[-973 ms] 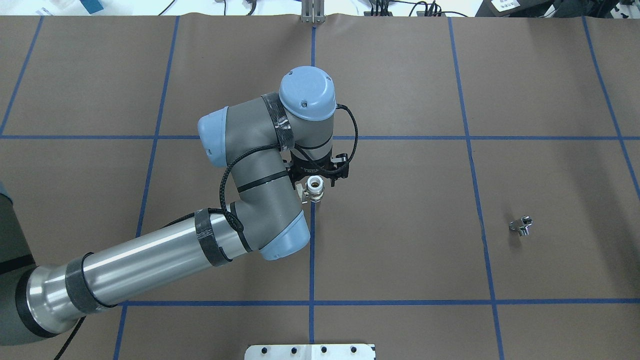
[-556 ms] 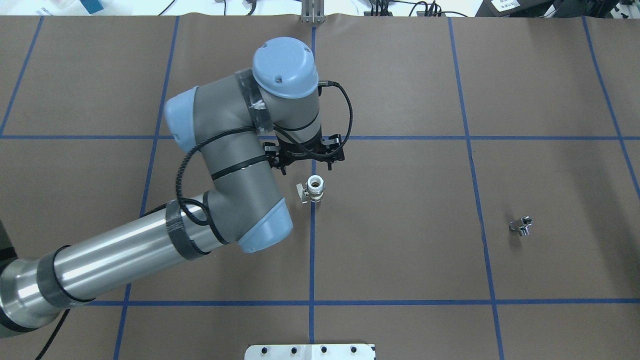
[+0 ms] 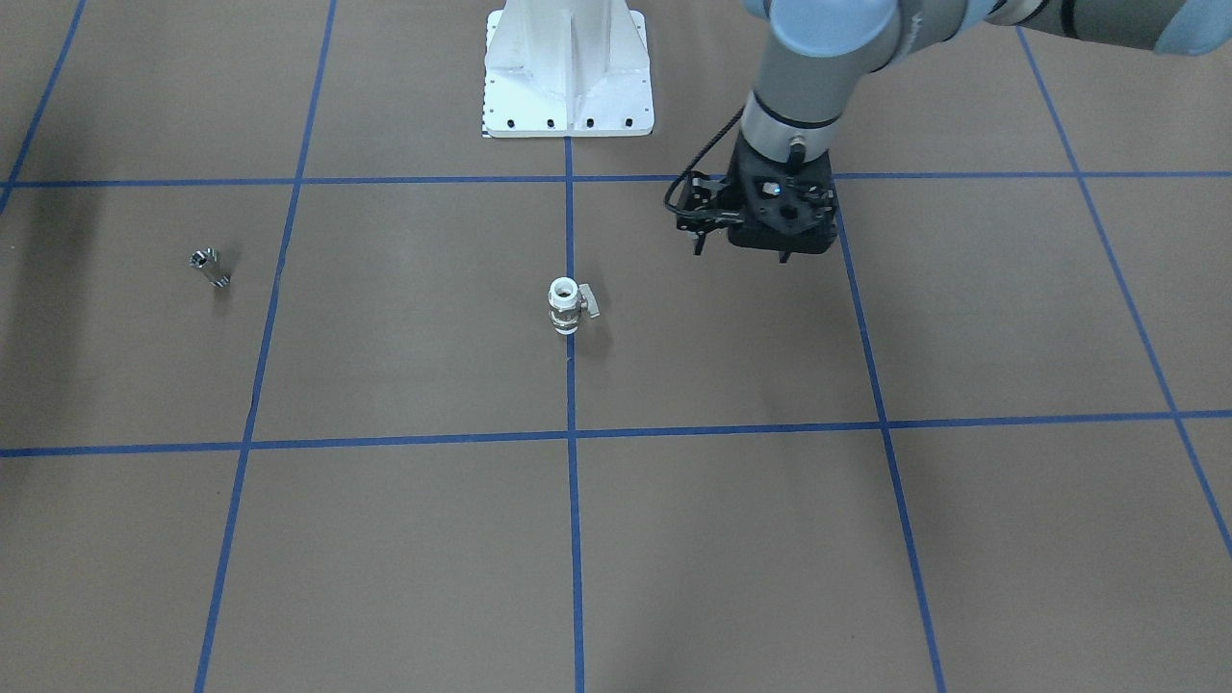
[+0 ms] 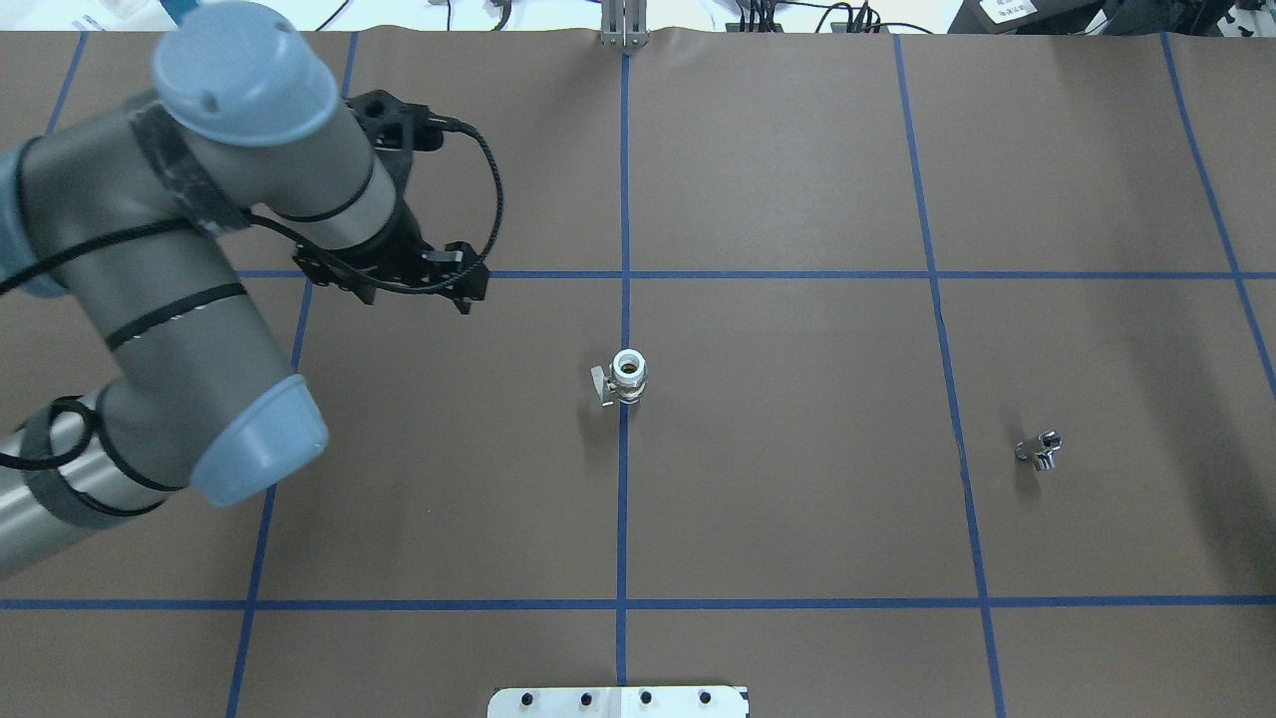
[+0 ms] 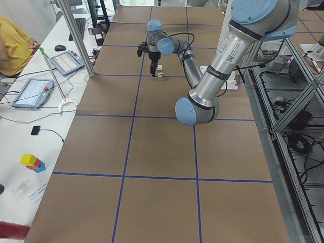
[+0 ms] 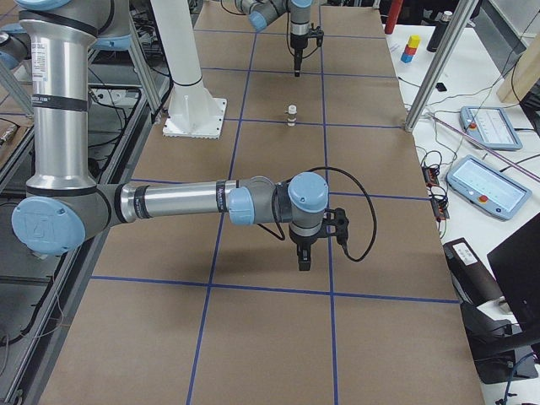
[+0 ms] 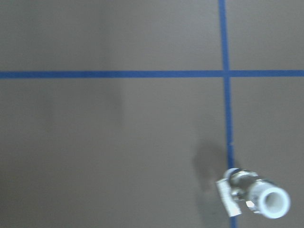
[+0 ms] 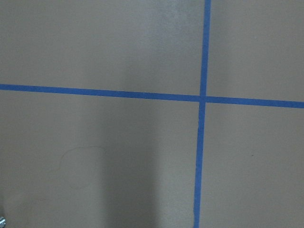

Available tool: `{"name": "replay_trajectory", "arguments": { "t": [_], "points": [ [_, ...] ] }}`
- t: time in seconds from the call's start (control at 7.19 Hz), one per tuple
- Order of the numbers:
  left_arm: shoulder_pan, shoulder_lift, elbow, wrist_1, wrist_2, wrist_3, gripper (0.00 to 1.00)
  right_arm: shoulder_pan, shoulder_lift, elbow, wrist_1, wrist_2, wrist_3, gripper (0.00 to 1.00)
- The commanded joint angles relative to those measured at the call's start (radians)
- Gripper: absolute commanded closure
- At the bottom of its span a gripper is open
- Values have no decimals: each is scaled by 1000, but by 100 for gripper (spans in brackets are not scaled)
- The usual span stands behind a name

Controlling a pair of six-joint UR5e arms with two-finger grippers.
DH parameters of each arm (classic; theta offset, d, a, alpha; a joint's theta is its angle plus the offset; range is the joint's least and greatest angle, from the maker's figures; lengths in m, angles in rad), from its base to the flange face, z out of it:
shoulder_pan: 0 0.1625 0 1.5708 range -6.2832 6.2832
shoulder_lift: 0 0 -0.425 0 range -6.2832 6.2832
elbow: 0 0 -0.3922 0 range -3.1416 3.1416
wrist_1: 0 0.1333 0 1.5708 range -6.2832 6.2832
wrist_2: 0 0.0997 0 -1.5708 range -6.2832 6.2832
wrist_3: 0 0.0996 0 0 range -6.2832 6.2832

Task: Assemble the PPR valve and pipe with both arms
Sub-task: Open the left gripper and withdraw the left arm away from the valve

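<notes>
Jaws on my left arm point(image 4: 179, 299) are open and hold nothing. One second ago they were right over the valve point(image 4: 628, 374), down close to it. Now the arm has lifted and swung away to its own side, and the jaws hang well apart from the valve.

The valve did not move. It stands up on one white end, on the blue middle line point(image 4: 622, 499) of the surface point(image 4: 797, 199). Its little lever sticks out to one side. In the left wrist view it sits low in the corner, not under the jaws.

The pipe point(image 4: 1039, 451) lies alone, far over on the right side, well apart from the valve. It did not move either.

My right arm point(image 6: 177, 201) shows only in a side view. Its jaws point down at the surface, and I cannot tell if they are open or shut.

I think the left arm let go of the valve, or never gripped it, and backed off. Nothing is joined yet. I think the right arm must fetch the pipe, and the left must come back for the valve. The valve stands on a small end, so a bump could tip it over.
</notes>
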Motion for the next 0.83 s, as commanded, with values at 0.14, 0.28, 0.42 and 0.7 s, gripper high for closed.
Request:
{"name": "replay_trajectory", "arguments": {
  "t": [0.14, 0.28, 0.42, 0.7],
  "points": [
    [-289, 214, -36, 25, -142, 526, 1, -115, -3, 79, 81, -12, 307, 0],
    [-397, 270, 6, 25, -192, 735, 1, -178, -3, 121, 83, -74, 388, 0],
    [-460, 326, 25, 22, -212, 850, 1, -245, -3, 159, 83, -142, 465, 0],
    [-502, 371, 21, 17, -214, 895, 1, -414, -9, 179, 176, -246, 613, 0]
  ]
}}
